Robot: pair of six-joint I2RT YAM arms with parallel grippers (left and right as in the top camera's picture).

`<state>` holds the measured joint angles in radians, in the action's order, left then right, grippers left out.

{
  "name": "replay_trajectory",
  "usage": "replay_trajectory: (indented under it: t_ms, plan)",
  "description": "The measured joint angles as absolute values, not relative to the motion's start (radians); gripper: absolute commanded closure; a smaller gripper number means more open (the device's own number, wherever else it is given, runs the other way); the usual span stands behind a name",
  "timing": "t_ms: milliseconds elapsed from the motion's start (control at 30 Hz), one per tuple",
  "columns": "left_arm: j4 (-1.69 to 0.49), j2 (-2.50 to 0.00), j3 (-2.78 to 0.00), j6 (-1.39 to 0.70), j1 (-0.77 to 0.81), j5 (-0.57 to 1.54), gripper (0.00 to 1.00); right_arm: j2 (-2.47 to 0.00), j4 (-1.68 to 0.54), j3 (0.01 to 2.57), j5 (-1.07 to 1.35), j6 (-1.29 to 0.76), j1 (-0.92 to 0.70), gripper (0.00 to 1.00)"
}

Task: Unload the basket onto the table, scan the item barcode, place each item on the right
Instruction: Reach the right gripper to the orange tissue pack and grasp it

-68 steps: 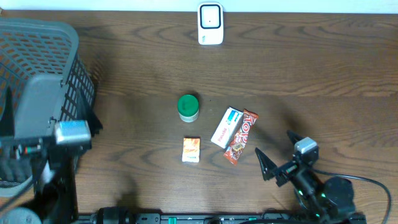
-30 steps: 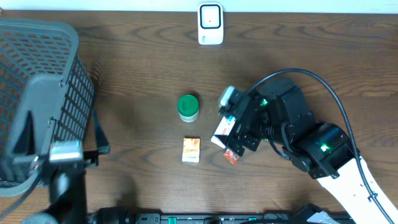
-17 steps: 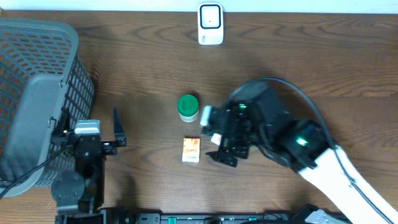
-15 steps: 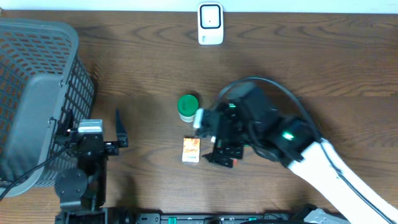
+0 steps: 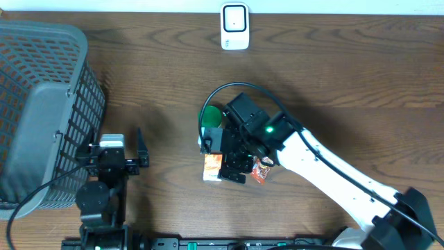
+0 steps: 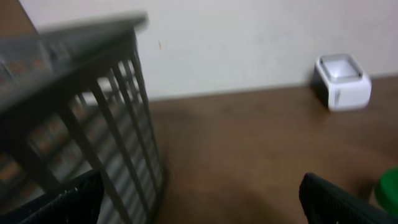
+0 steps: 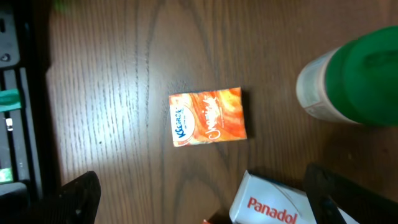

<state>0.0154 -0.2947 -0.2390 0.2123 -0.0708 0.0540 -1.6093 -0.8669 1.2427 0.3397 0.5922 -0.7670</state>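
Beside the basket, the left gripper gapes wide, empty. Mid-table, the right gripper, jaws spread wide, hovers over the orange Kleenex pack, Panadol box and green-lidded jar close by. White scanner at far edge.

Soft, even light from above falls on the dark counter in the overhead view, which is sharp and free of glare, with a faint shadow just right of the basket. The left wrist view is smeared throughout, the basket's bars and the white scanner far to its right both soft. In the right wrist view the orange pack is crisp, the green-capped jar is blurred, and the wood carries a pale sheen.
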Motion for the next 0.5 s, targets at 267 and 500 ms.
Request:
replay_trajectory:
  t_ms: [267, 500]
  plan:
    - [0.049, -0.295, -0.143, 0.212, -0.071, 0.046, 0.0, -1.687, -0.817, 1.243, 0.281, 0.593, -0.819, 0.01]
    - [0.05, -0.295, -0.122, 0.212, -0.071, 0.046, 0.0, -1.779, -0.799, 1.243, 0.196, 0.596, -0.839, 0.01]
